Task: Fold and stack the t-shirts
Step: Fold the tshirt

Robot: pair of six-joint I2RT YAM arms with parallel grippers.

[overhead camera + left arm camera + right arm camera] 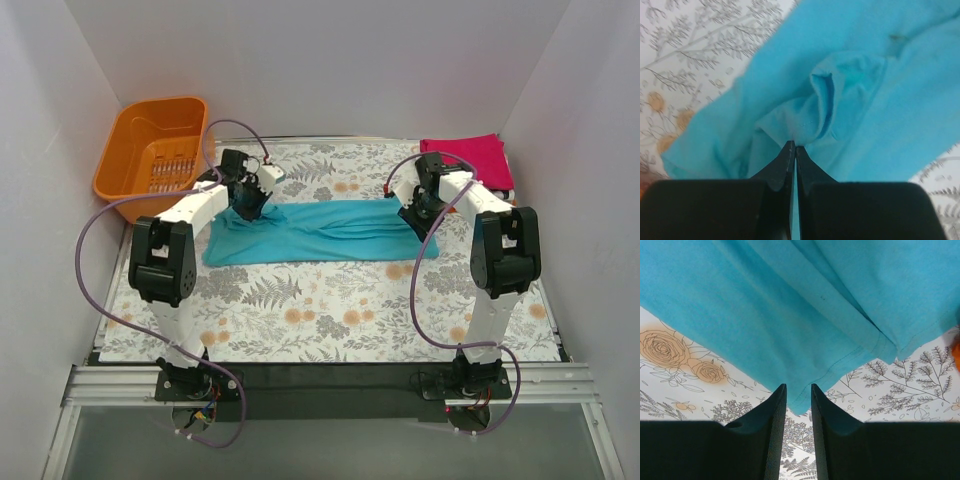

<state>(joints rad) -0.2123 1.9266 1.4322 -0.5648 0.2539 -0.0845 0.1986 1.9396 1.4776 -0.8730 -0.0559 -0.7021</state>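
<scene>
Top external view: the teal shirt (320, 232) lies as a long, loosely gathered band across the middle of the tabletop (330, 320), running from the left side to the right and somewhat nearer the far edge than the near one. Its left end is broader and rumpled, and its right end comes to a squarer corner. The left gripper (247, 200) is just above the left end of the shirt and the right gripper (413, 215) on the right end. A folded pink shirt (468, 160) sits in the far right corner, well apart from the teal one. An orange basket (155, 148) stands at the far left corner, overhanging the tabletop's edge.

Left wrist view: the left gripper (794, 146) has its jaws pressed together, just above a raised pucker of the teal shirt (875, 115); a thin line of teal shows between them. The cloth bunches into folds just ahead of the tips. A small dark fleck marks the fabric near the upper right.

Right wrist view: the right gripper (796, 387) has its jaws a little spread, a narrow gap between them. A hemmed corner of the teal shirt (790, 305) points into that gap, with the printed tabletop (900, 390) showing through below it. The hem stitching is plain to see.
</scene>
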